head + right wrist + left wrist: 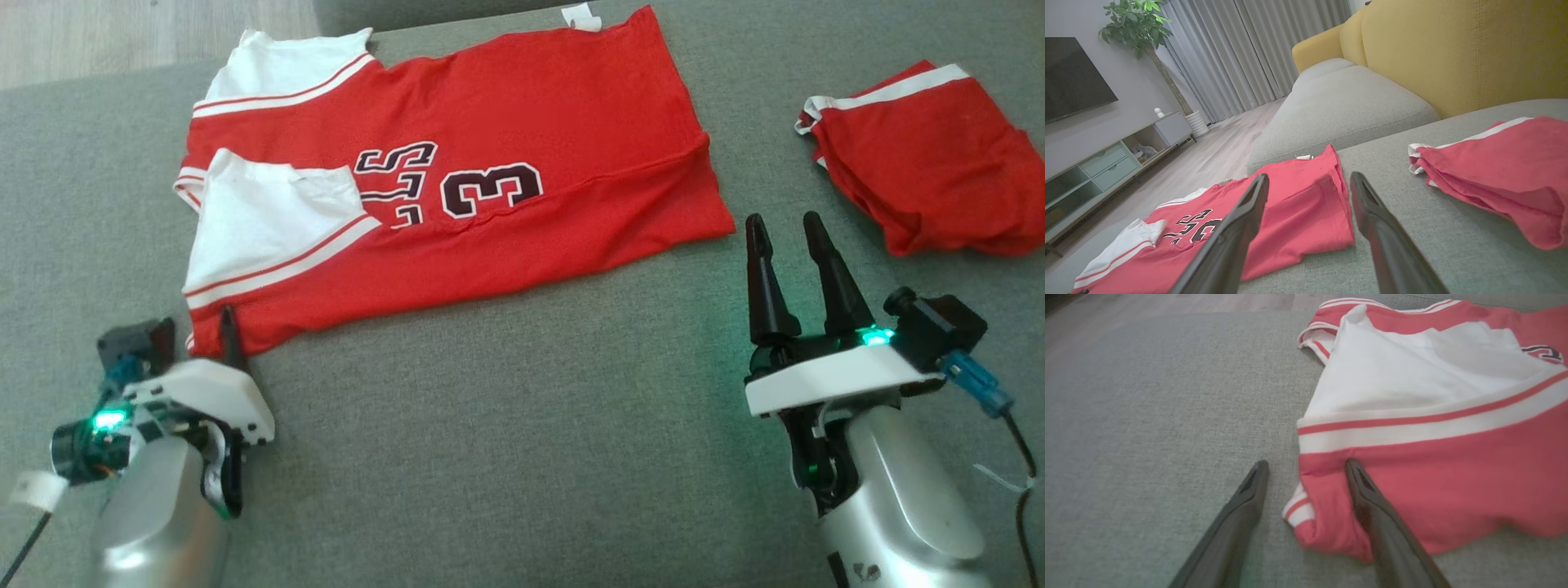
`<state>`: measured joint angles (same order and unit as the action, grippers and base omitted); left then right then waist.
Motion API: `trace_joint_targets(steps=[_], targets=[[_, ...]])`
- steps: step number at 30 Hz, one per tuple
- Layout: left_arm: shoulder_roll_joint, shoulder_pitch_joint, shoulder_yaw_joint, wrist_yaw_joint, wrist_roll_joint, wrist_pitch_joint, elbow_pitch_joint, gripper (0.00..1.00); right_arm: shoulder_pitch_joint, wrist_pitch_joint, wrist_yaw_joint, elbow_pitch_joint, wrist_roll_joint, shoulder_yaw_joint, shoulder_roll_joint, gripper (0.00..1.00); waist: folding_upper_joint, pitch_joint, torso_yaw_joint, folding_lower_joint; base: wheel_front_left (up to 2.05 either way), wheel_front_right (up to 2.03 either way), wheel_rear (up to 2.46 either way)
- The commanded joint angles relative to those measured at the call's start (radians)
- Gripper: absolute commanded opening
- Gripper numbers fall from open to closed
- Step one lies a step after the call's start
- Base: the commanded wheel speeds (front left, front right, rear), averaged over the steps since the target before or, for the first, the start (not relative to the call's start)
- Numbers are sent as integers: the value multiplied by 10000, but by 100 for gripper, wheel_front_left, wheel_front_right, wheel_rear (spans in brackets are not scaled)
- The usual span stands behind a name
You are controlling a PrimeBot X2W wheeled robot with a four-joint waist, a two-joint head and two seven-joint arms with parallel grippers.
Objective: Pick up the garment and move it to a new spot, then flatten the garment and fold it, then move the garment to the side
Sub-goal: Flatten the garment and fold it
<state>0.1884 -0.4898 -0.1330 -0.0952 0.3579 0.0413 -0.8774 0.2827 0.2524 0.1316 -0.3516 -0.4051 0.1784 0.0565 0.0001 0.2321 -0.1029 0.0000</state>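
The garment (522, 122), a red jersey with white sleeves, lies spread on the grey sofa cushion (506, 425), both sleeves turned in over the body and its near long edge doubled up, so I'd say the flattening is done and the folding is partly done; the left gripper (1306, 467) sits at the near left corner with its fingers apart, one finger (1359, 482) over the red fabric and the other on the cushion just beside the hem, nothing pinched yet; the right gripper (784, 222) hovers just off the near right corner, fingers likewise spread and holding nothing; the next move, to my eye, calls for each to close on its corner so the cloth can be carried over evenly; red shorts (939, 155) lie folded well to the right; the only container I can see is the TV cabinet (1106, 163) across the room, one open shelf holding something pale (1143, 152), too small to tell what.
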Motion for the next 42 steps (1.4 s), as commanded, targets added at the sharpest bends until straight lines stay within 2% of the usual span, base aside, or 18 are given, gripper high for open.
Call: trace_joint_targets(steps=[1,2,7,10,13,19,24,38,39,40,42], targets=[[333,74,206,11,54,-250,-239,30,294,93,-9,357,-43,183,-62,100,-1,3,10,0,0,0,0],[342,24,188,31,48,-187,-256,0,300,93,-9,355,-32,161,-62,100,-1,-1,24,0,0,0,0],[388,-238,90,205,-60,935,45,0,335,62,-9,84,235,19,-62,100,-1,-129,184,0,0,0,0],[345,-449,-47,348,-212,1727,608,0,476,-221,-9,-236,534,-195,-62,100,-1,-209,328,0,0,0,0],[276,-618,-220,448,-435,2064,1381,0,740,-690,-9,-621,852,-470,-62,100,-1,-228,478,0,0,0,0],[215,-647,-379,475,-778,2190,2676,0,1401,-1531,-9,-1503,1100,-977,-62,100,-1,-121,715,0,0,0,0],[129,-420,-583,572,-1026,2201,3574,0,2382,-2263,-9,-3168,1587,-1628,-62,100,-1,58,978,0,0,0,0],[-120,-357,-1002,777,-1220,2203,3801,0,4184,-2904,-9,-6592,2867,-1792,-62,100,-1,314,1456,0,0,0,0],[-120,-354,-1004,784,-1216,2203,3782,0,4251,-2914,-9,-6761,2912,-1776,-62,91,-1,319,1469,0,0,0,0],[-117,-350,-1002,789,-1211,2203,3755,0,4312,-2907,-9,-6915,2973,-1773,-62,72,-1,319,1480,0,0,0,0],[-103,-339,-996,795,-1207,2204,3698,0,4426,-2842,-9,-7178,3037,-1799,-62,0,-1,307,1499,0,0,0,0]])
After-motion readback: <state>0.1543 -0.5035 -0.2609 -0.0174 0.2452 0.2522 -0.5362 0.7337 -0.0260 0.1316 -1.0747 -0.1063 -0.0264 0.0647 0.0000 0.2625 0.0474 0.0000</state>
